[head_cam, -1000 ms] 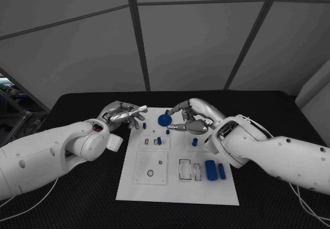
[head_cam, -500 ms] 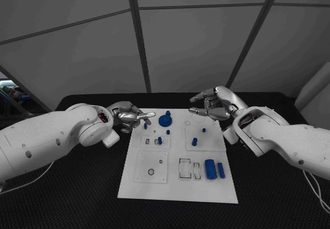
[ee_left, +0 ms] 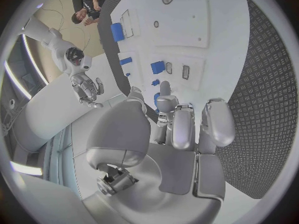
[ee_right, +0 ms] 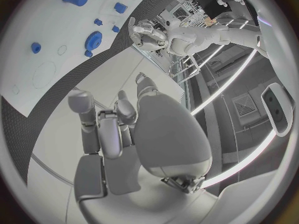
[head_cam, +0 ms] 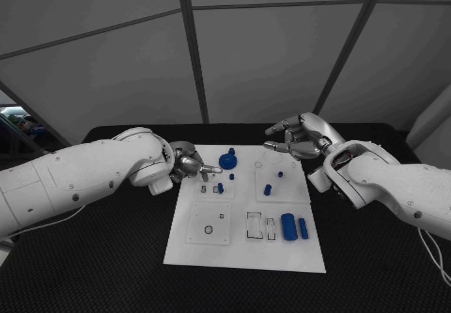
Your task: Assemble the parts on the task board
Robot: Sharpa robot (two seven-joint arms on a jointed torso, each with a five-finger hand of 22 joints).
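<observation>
Looking down from the head camera, we've got the white task board [head_cam: 246, 254] lying flat in the middle of the black table [head_cam: 94, 261], and both hands are up near its far end. Our left hand [head_cam: 193, 164] sits at the board's left edge beside the far-left inset, fingers curled in together, and as far as we can tell there's nothing in them; the left wrist camera shows the same hand [ee_left: 187, 129] with its fingers bunched side by side over the board. Our right hand [head_cam: 301, 138] is off the far right corner of the board, above the table, fingers bent and loosely spread, holding nothing we can see; from its own wrist camera the hand [ee_right: 112, 129] hangs clear of the board. Counting the blue parts, we make it roughly seven: one round gear-like piece [head_cam: 227, 162] with a small knob on top at the far middle, two small pegs [head_cam: 267, 190] in the right-hand inset, one small bit at the slots by the left hand, another on the board just outside that inset, and two longer blocks [head_cam: 289, 229] lying side by side near the right edge, the fatter one on the left. The tiny ones are hard to count for sure. We also count three square insets on the board.
</observation>
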